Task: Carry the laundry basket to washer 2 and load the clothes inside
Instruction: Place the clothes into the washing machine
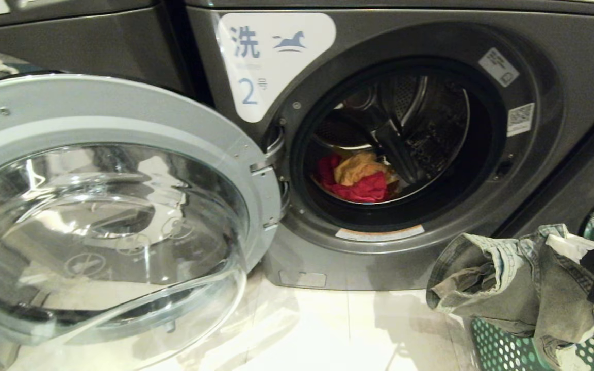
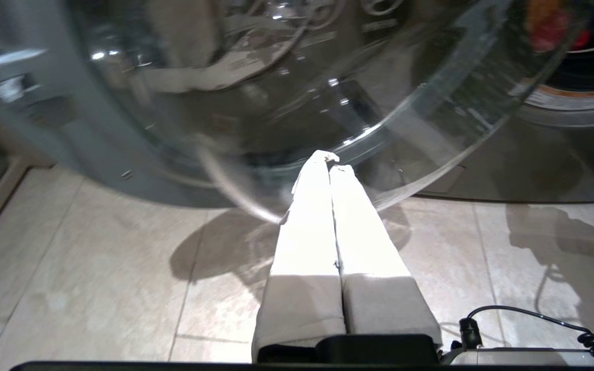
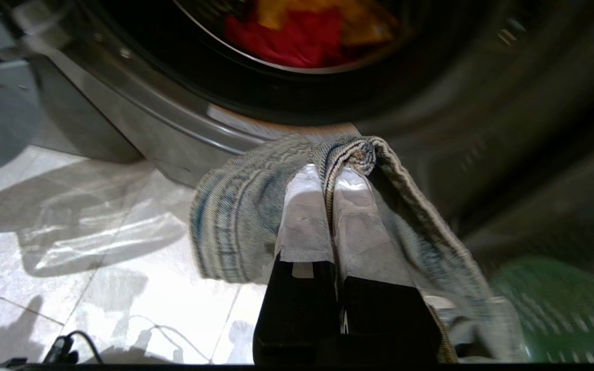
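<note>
Pale floor tiles (image 1: 328, 335), a neighbouring grey machine (image 1: 70, 41), black coiled cable (image 2: 593, 348).

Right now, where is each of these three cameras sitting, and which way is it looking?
Head: up on the robot, looking down at washer 2, its open door and the held jeans; the right claw barely shows.
Left wrist: behind the shut left claw, low above the floor, facing the door glass.
Right wrist: behind the right claw, pinching the jeans, facing the drum.
Head and right wrist both show the red garment and yellow garment inside.
</note>
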### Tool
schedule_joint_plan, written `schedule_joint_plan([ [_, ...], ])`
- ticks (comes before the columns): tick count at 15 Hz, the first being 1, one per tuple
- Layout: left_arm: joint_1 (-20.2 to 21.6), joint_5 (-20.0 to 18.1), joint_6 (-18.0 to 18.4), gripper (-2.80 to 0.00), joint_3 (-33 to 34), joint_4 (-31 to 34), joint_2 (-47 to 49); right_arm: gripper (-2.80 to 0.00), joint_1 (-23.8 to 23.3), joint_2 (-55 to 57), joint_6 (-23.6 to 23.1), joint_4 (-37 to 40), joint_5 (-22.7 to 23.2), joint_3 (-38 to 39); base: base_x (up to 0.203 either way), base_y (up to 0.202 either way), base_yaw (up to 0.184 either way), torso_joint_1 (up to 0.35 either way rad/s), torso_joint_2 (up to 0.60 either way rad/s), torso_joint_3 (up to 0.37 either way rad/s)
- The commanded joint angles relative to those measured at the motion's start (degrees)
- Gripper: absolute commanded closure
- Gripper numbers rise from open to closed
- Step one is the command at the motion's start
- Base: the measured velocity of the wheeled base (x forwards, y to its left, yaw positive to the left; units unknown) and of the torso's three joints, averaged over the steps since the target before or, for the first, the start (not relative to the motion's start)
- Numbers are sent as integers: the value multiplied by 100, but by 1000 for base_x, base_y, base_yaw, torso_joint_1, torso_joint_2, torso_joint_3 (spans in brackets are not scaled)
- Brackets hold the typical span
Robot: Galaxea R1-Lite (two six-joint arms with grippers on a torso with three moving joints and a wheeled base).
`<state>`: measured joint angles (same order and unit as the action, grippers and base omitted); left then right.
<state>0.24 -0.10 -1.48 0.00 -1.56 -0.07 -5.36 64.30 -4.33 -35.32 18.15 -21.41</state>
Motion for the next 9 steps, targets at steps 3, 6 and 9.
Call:
schedule_joint_plan([
  [3,2,1,-2,0,62,-2,-1,0,0,357,-7,-383,13,31,1,-8,172,1,2,-2],
  [6,2,1,-2,0,62,-2,-1,0,0,407,2,-388,4,31,2,-8,176,2,4,2],
  [9,2,1,-2,0,62,-2,-1,0,0,552,-19,-397,-19,-3,2,-6,105,5,1,4],
])
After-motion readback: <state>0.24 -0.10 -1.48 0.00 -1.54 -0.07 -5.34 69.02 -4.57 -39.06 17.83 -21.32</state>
